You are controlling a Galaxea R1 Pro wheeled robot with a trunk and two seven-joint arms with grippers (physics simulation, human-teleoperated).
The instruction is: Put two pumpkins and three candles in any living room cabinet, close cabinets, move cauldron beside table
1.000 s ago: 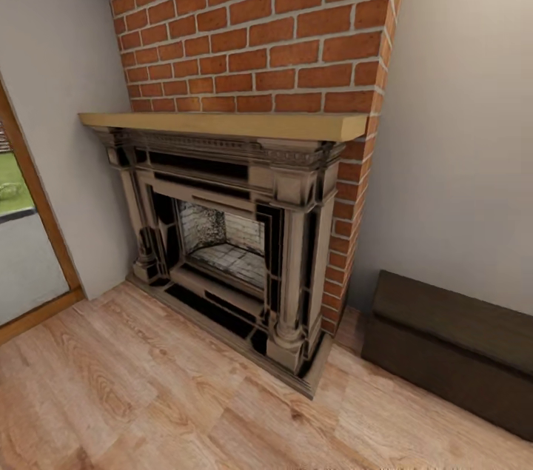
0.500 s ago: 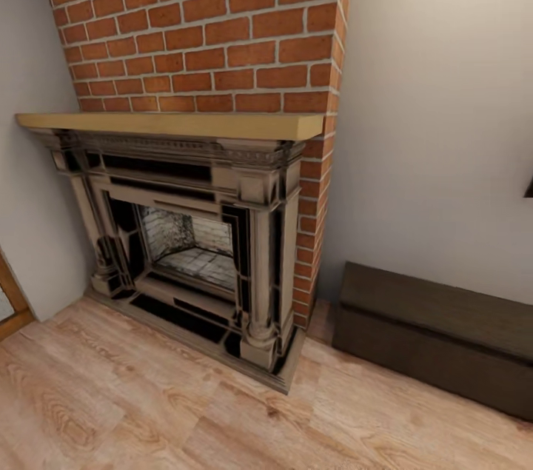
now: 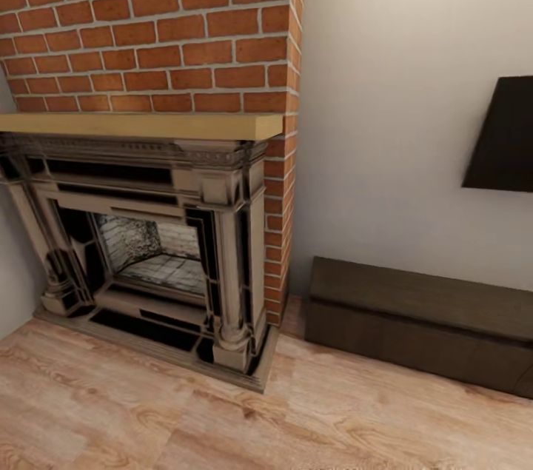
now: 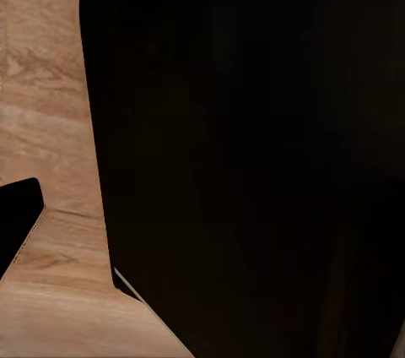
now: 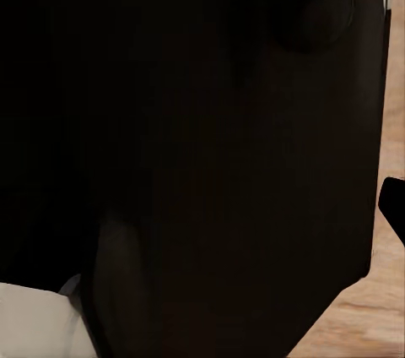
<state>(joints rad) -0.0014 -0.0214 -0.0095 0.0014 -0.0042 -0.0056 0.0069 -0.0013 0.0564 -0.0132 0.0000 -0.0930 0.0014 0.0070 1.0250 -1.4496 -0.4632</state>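
Note:
The long, low dark-brown cabinet [image 3: 422, 326] stands on the floor against the pale wall, right of the fireplace. Its flat top is bare and its fronts look shut. The pumpkins, candles and cauldron are out of view. Both wrist views face a large dark mass close to the lens, with strips of wooden floor [image 4: 46, 122] beside it, and I can make out no fingers there.
A brick chimney with a stone fireplace [image 3: 148, 248] and a pale wooden mantel [image 3: 141, 126] takes up the left. A flat black panel [image 3: 507, 137] hangs on the wall above the cabinet. Light wooden floor [image 3: 222, 418] stretches in front.
The head camera has swung to the right: the fireplace now sits further left in the picture, more of the cabinet has come into view, and the black wall panel has appeared.

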